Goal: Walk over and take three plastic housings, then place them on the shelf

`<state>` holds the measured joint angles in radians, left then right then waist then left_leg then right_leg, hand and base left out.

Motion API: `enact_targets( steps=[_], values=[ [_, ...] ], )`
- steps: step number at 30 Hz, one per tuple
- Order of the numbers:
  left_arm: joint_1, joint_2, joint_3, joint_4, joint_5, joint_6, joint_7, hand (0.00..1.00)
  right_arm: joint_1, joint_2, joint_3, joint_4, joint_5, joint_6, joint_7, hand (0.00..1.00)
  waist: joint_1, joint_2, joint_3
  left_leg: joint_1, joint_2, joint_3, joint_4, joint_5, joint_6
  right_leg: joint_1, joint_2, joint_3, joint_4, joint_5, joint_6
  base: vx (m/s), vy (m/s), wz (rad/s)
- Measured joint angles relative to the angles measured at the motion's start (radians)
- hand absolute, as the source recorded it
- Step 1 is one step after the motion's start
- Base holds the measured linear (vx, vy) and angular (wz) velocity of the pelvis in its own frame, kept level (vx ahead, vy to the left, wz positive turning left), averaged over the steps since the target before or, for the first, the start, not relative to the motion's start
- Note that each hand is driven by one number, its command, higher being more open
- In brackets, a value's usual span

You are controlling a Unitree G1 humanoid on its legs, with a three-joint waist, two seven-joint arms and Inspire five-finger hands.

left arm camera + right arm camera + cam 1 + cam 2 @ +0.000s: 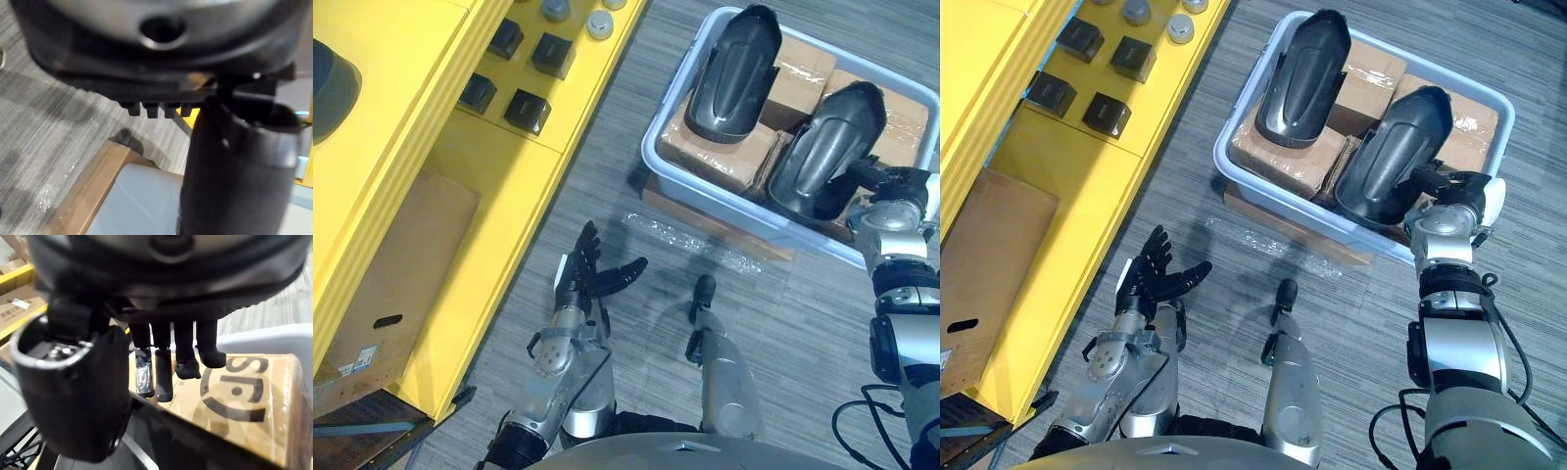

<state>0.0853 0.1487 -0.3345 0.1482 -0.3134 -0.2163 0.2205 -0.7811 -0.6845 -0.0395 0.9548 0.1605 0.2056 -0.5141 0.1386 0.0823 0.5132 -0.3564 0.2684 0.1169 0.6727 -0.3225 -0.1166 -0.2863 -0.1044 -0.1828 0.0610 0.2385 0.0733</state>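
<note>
Left eye view: far housing (734,73) and near housing (822,152), dark plastic shells, lying side by side on cardboard boxes (724,162) in a pale tub (649,147) on the floor, with a yellow shelf (499,206) alongside. Left hand (589,274) low over bare floor, spread and empty. Right eye view: right hand (1451,191) at the near housing's lower end, touching it or just short of it; grip or no grip impossible to tell. Left wrist view: straight fingers (151,111) pointing past a wooden board (93,186) under the tub's wall, nothing in them. Right wrist view: the near housing's dark rim close under the palm, one of the boxes behind it. Likely trouble from here: a one-handed hold on the narrow end of a long, smooth, curved shell, apt to swing or slip free on the lift; a nudge to the far housing or the loose boxes beneath; the tub's wall catching the shell on its way out.
</note>
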Motion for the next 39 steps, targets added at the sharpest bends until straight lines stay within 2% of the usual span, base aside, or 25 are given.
enact_targets(
  steps=[6, 9, 12, 15, 17, 20, 22, 24, 25, 27, 30, 34, 39],
  values=[
    [-0.073, 0.011, 0.004, -0.044, 0.056, 0.009, -0.003, 1.0, 0.033, 0.001, -0.008, -0.132, -0.082, -0.043, -0.048, 0.0, -0.027, -0.003, 0.002, 0.058, -0.02, 0.021, -0.048, 0.007, 0.007, 0.056, -0.009, 0.009, -0.072, 0.025, -0.008, -0.04, 0.03, -0.06],
    [-0.16, 0.033, 0.021, -0.081, 0.094, 0.026, -0.021, 1.0, 0.057, 0.002, -0.009, -0.212, -0.133, -0.061, -0.067, 0.0, -0.037, -0.004, 0.002, 0.085, -0.023, 0.024, -0.08, 0.023, -0.006, 0.076, -0.008, 0.008, -0.089, 0.033, -0.001, 0.01, -0.002, 0.01],
    [-0.256, 0.069, 0.058, -0.085, 0.092, 0.028, -0.059, 1.0, 0.065, 0.05, -0.009, -0.292, -0.154, -0.062, -0.083, 0.0, -0.064, -0.014, 0.004, 0.118, -0.024, 0.028, -0.112, 0.033, -0.012, 0.101, -0.006, 0.008, -0.1, 0.035, 0.0, 0.03, 0.001, -0.01],
    [-0.334, 0.098, 0.085, -0.105, 0.072, 0.045, -0.101, 1.0, 0.083, 0.098, -0.008, -0.382, -0.19, -0.062, -0.087, 0.0, -0.076, -0.03, 0.004, 0.145, -0.027, 0.046, -0.141, 0.041, -0.013, 0.105, -0.006, 0.02, -0.1, 0.035, -0.001, 0.03, 0.011, -0.1],
    [-0.363, 0.106, 0.088, -0.113, 0.024, 0.069, -0.135, 1.0, 0.083, 0.122, -0.008, -0.39, -0.205, -0.063, -0.087, 0.0, -0.085, -0.034, 0.004, 0.168, -0.029, 0.051, -0.154, 0.044, -0.012, 0.118, -0.006, 0.022, -0.101, 0.035, -0.001, 0.04, 0.021, -0.05],
    [-0.409, 0.106, 0.086, -0.114, -0.062, 0.137, -0.179, 1.0, 0.078, 0.139, -0.001, -0.392, -0.234, -0.063, -0.086, 0.0, -0.089, -0.038, 0.003, 0.193, -0.032, 0.064, -0.169, 0.044, -0.012, 0.129, -0.008, 0.029, -0.101, 0.035, -0.001, 0.01, 0.027, -0.1],
    [-0.468, 0.106, 0.075, -0.07, -0.1, 0.183, -0.201, 1.0, 0.066, 0.141, 0.003, -0.392, -0.234, -0.063, -0.084, 0.0, -0.09, -0.039, 0.003, 0.192, -0.032, 0.068, -0.166, 0.043, -0.013, 0.129, -0.008, 0.034, -0.102, 0.034, -0.002, -0.02, 0.016, -0.06],
    [-0.571, 0.107, 0.056, 0.055, -0.165, 0.267, -0.207, 1.0, 0.022, 0.141, 0.034, -0.391, -0.234, -0.063, -0.071, 0.0, -0.102, -0.041, 0.003, 0.189, -0.032, 0.073, -0.157, 0.041, -0.014, 0.124, -0.008, 0.042, -0.103, 0.033, -0.003, -0.05, 0.01, -0.09],
    [-0.597, 0.107, 0.054, 0.091, -0.183, 0.289, -0.207, 1.0, 0.005, 0.143, 0.044, -0.392, -0.234, -0.063, -0.064, 0.0, -0.106, -0.044, 0.003, 0.186, -0.032, 0.075, -0.155, 0.041, -0.015, 0.119, -0.008, 0.045, -0.103, 0.033, -0.003, -0.08, 0.009, -0.16],
    [-0.684, 0.118, 0.049, 0.206, -0.285, 0.371, -0.207, 1.0, -0.055, 0.149, 0.082, -0.392, -0.235, -0.068, -0.052, 0.0, -0.121, -0.072, 0.004, 0.163, -0.032, 0.088, -0.149, 0.04, -0.015, 0.09, -0.009, 0.06, -0.106, 0.039, -0.01, -0.1, 0.009, -0.2],
    [-0.776, 0.126, 0.006, 0.324, -0.359, 0.426, -0.202, 1.0, -0.107, 0.149, 0.1, -0.391, -0.26, -0.072, -0.051, 0.0, -0.145, -0.093, 0.007, 0.136, -0.032, 0.093, -0.135, 0.039, -0.014, 0.067, -0.008, 0.068, -0.115, 0.058, -0.005, -0.05, 0.017, -0.08],
    [-0.834, 0.134, -0.005, 0.336, -0.456, 0.444, -0.217, 1.0, -0.152, 0.148, 0.144, -0.389, -0.35, -0.076, -0.033, 0.0, -0.158, -0.096, 0.008, 0.134, -0.032, 0.104, -0.135, 0.036, -0.015, 0.055, -0.006, 0.082, -0.114, 0.062, -0.004, -0.02, 0.042, -0.09],
    [-0.9, 0.116, -0.041, 0.357, -0.662, 0.431, -0.243, 1.0, -0.183, 0.148, 0.249, -0.389, -0.355, -0.096, -0.012, 0.0, -0.175, -0.096, 0.007, 0.139, -0.032, 0.112, -0.13, 0.027, -0.012, 0.054, -0.006, 0.094, -0.113, 0.062, -0.004, -0.04, 0.038, -0.06]
  ],
)
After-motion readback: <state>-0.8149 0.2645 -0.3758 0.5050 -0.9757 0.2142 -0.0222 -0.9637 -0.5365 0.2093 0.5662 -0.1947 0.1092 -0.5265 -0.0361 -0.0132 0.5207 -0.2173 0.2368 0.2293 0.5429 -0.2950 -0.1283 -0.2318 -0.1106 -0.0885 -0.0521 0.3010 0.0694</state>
